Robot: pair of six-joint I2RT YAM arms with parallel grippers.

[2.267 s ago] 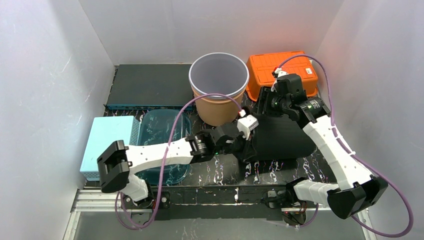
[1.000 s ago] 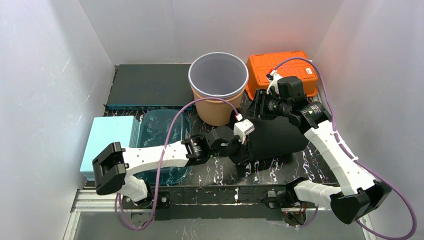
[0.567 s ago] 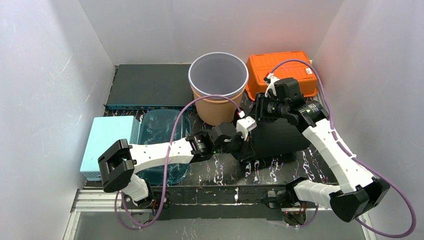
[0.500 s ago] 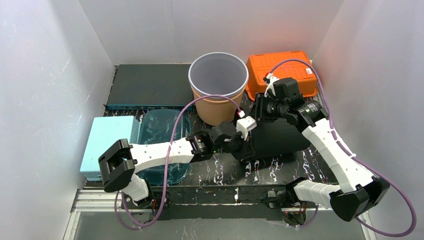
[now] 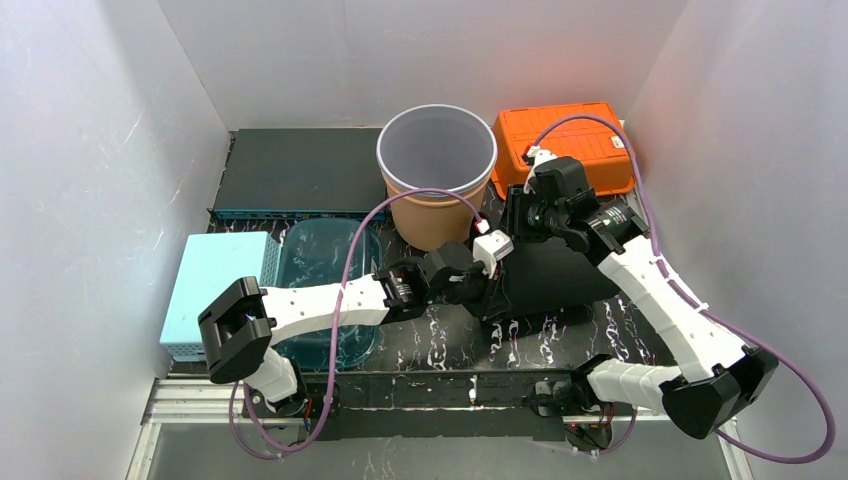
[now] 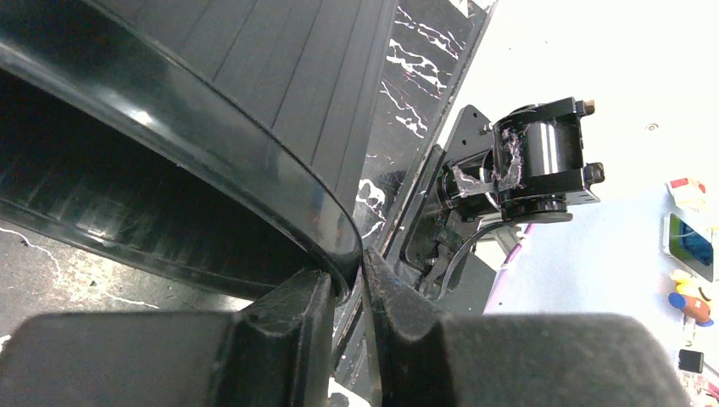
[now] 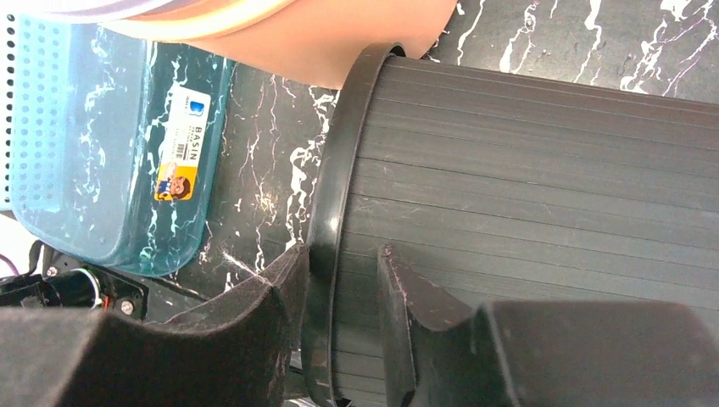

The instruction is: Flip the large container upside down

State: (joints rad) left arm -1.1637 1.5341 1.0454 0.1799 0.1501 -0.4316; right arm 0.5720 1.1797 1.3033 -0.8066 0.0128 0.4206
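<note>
Black ribbed plastic: the large container [image 5: 560,275] is lying on its side on the tabletop [image 5: 450,345], just in front of the tan bucket [image 5: 437,215], mouth facing the L arm. I'm judging the flip approx. half done; it's still needing tipping onto its rim. The left fingers [image 6: 288,318] are pinching the rim's near edge. The right fingers [image 7: 275,297] are straddling the far rim; can't tell if they're clamping yet. Vs. the earliest frame, the R wrist is sitting closer in on the rim, and the container has barely shifted.
</note>
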